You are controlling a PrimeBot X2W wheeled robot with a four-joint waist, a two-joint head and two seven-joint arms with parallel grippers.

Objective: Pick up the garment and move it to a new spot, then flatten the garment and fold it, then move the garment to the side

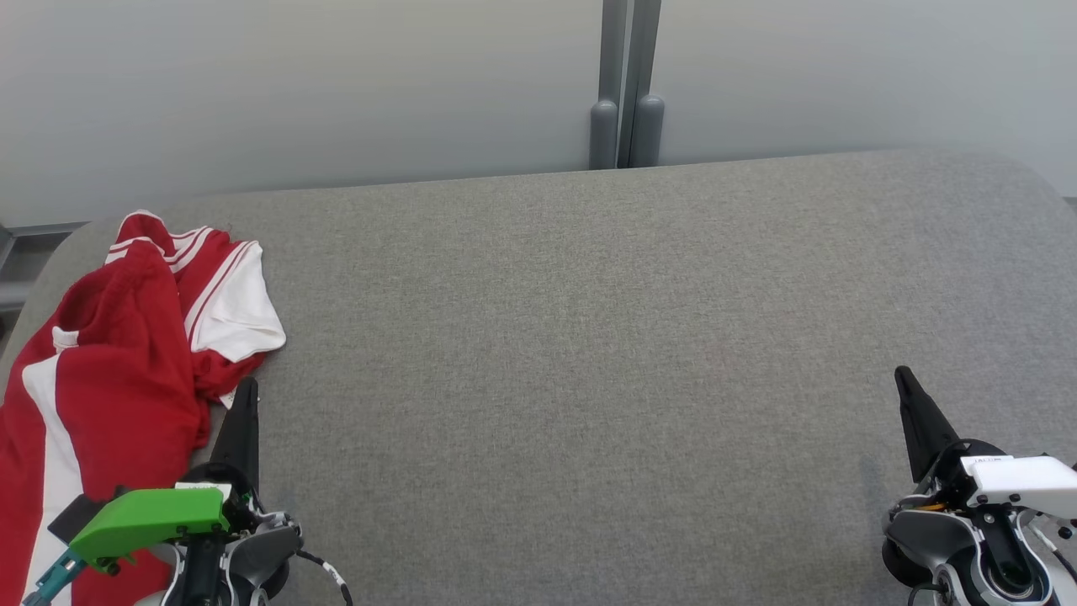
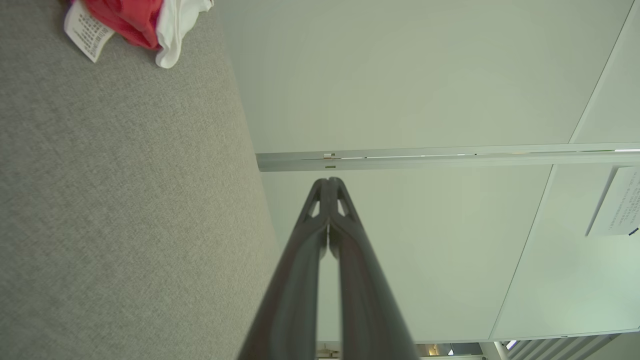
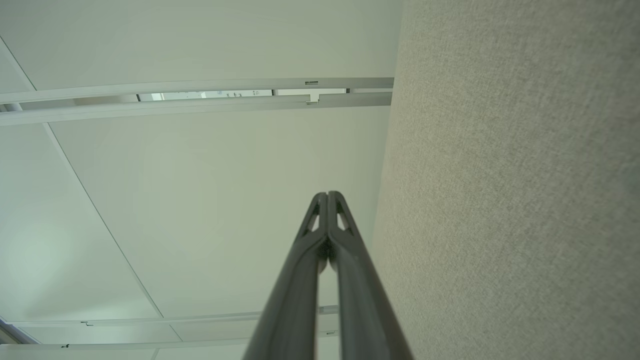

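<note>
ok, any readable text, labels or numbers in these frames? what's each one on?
No text can be quoted; three printed items, none legible:
Care tag on the red and white garment: printed lines, too small to read.
Paper sheet on the wall: lines of print, blurred.
White cover behind the right gripper: a small dark marking, too small to read.

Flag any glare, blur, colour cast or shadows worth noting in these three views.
Head view: even, soft light, no glare, garment sharp, faint shadow beside the right gripper. Left wrist view: greenish cast, left gripper blurs toward the lens, care label unreadable. Right wrist view: same cast, grey surface weave crisp.
</note>
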